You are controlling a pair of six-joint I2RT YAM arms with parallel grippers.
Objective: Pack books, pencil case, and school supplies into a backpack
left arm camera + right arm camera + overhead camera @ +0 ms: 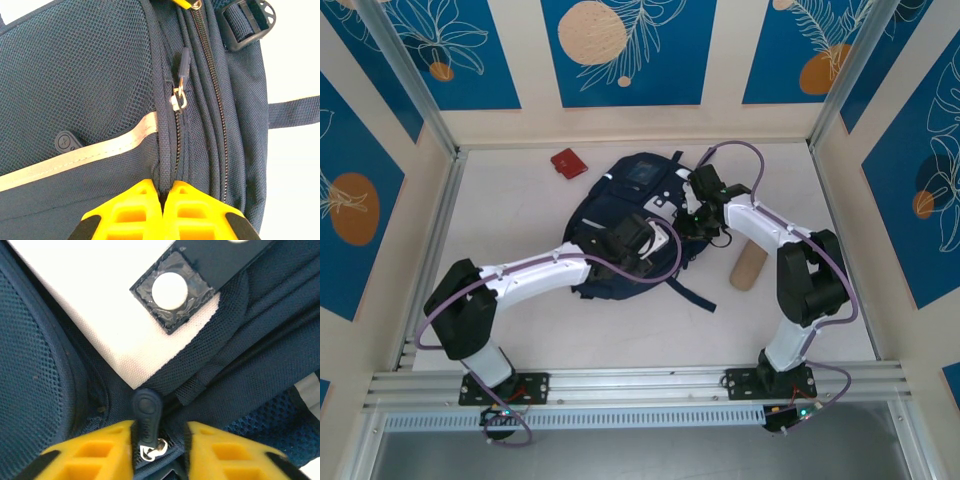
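The navy backpack (620, 205) lies flat in the middle of the table. My left gripper (648, 243) sits over its near right part. In the left wrist view, this gripper (166, 187) is shut, its yellow fingers pinching a raised fabric seam beside a closed zipper, with a zipper pull (183, 62) farther along. My right gripper (688, 222) is at the backpack's right edge. In the right wrist view it (160, 427) stands open around a dark rubber zipper pull (147, 410), which rests against one finger, with a gap to the other. The books are out of view.
A small red pouch (569, 162) lies at the back, left of the backpack. A tan cylinder (750, 265) lies on the table to its right, by my right arm. A loose strap (692, 296) trails toward the front. Metal frame rails (430, 235) border the table.
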